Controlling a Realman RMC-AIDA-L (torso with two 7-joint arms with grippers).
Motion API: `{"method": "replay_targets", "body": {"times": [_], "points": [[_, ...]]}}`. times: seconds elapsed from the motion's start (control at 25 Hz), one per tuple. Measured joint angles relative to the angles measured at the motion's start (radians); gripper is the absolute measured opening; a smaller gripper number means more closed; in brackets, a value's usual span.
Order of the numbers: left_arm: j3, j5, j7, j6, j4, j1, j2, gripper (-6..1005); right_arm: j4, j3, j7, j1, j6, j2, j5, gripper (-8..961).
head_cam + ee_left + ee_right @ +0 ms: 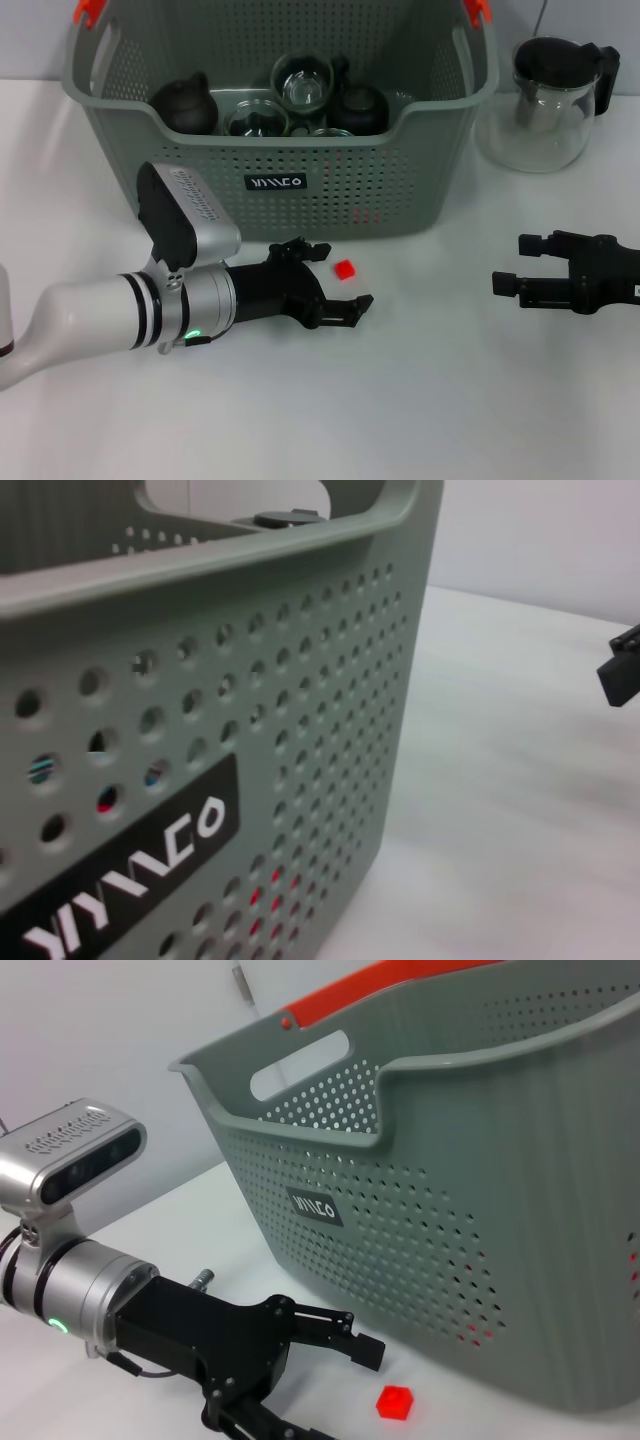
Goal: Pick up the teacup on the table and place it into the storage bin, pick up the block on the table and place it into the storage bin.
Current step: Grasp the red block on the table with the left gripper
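The left tool (pixel 338 281) lies low over the tabletop (pixel 420 400) just in front of the storage bin (pixel 285 185), its fingers spread wide and holding nothing. The small red block (pixel 344 269) sits on the tabletop between those open fingers, near the bin's front wall and a little to the right of the black label (pixel 276 183); from the right wrist view the block (pixel 395 1401) lies just beyond the fingertips rather than deep between them, so whether any pad touches it cannot be told.

Several teacups and dark pots already rest inside the bin, and no teacup stands loose on the tabletop, so the teacup part looks finished and the block pick appears to be the step in hand. The next move probably calls for easing the left tool a touch further so the block sits centred, closing gently on so small a piece, then lifting clear of the bin's rim before carrying it over and letting go.

The right tool (pixel 525 262) hovers idle at the right, open and empty, nearer than the glass teapot (pixel 548 105).
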Motion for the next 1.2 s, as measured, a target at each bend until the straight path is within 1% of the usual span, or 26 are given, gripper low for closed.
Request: {"method": "replay_targets", "body": {"times": [0.24, 0.6, 0.8, 1.0, 1.2], "points": [[0.001, -0.004, -0.006, -0.021, -0.004, -0.010, -0.004, 814, 0.000, 0.000, 0.000, 0.001, 0.000, 0.000, 0.000, 935], [0.009, -0.011, -0.018, -0.050, -0.015, -0.033, -0.004, 809, 0.000, 0.008, 0.000, 0.004, 0.005, 0.001, 0.000, 935], [0.009, -0.011, -0.018, -0.079, -0.034, -0.055, -0.004, 735, 0.000, 0.008, 0.000, 0.005, 0.006, 0.004, -0.002, 935], [0.007, -0.024, -0.018, -0.090, -0.037, -0.062, -0.003, 733, 0.000, 0.008, 0.000, 0.007, 0.007, 0.005, -0.004, 935], [0.010, -0.040, -0.018, -0.092, -0.037, -0.062, -0.004, 710, 0.000, 0.008, 0.000, 0.006, 0.007, 0.005, -0.004, 936]]}}
